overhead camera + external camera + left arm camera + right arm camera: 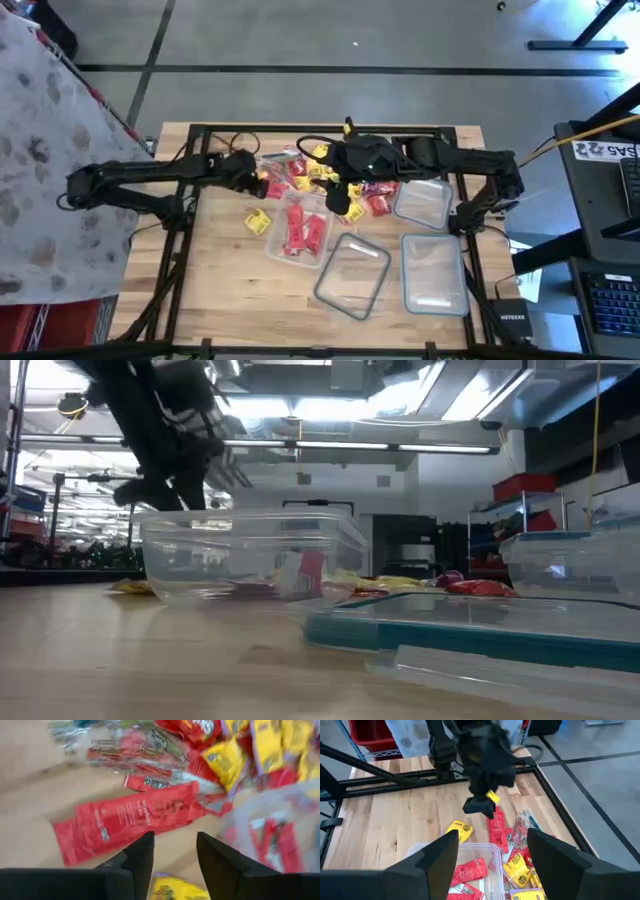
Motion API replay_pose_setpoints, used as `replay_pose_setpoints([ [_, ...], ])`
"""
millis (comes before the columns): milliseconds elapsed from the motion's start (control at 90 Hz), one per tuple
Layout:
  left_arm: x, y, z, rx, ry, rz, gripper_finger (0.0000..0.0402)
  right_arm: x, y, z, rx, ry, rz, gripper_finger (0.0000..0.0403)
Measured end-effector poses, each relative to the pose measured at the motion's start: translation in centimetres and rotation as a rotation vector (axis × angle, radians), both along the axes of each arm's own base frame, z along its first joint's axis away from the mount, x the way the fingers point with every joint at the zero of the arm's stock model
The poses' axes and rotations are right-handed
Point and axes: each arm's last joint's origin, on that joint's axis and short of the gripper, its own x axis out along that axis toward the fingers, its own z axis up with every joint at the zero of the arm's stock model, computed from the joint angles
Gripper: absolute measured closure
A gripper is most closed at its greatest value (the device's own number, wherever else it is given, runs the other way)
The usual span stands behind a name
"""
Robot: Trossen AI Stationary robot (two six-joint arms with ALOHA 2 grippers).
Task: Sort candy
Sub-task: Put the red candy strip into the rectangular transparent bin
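The candy [310, 172] lies heaped at the table's far middle, with red, yellow and clear wrappers. A clear container [300, 232] just nearer holds several red pieces [470, 870]. One yellow piece [257, 221] lies alone on the wood to its left. My left gripper [172, 840] hangs open at the heap's left end, above a long red wrapper [130, 820]. A yellow piece [167, 887] shows low between its fingers; I cannot tell whether they touch it. My right gripper [492, 837] stands wide open above the heap and the container's far rim.
A clear lid lies at the near middle. Two clear containers hold nothing: one [435, 272] at the near right and one [425, 200] right of the heap. A black frame [190, 135] rings the table. Bare wood [220, 280] lies at the near left.
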Motion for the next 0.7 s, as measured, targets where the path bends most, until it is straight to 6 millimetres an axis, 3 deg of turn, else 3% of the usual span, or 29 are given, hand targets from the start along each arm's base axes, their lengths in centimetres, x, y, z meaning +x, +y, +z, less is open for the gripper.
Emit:
replay_pose_setpoints([
  [111, 0.7, 0.8, -1.0, -0.014, 0.017, -0.179, 0.0270, 0.0, 0.0, 0.0, 0.009, -0.002, -0.006, 0.0178],
  [300, 1.3, 0.9, -2.6, 0.108, 0.162, -0.508, 0.0270, 0.0, 0.0, 0.0, 0.019, -0.004, -0.013, 0.0178],
  [544, 2.2, 1.7, -3.5, 0.269, 0.248, -0.595, 0.0266, 0.0, 0.3, 0.0, 0.028, -0.005, -0.011, 0.0178],
  [700, 3.0, 2.1, -5.0, 0.263, 0.280, -0.631, 0.0252, 0.0, 0.3, 0.0, 0.040, -0.007, -0.019, 0.0178],
])
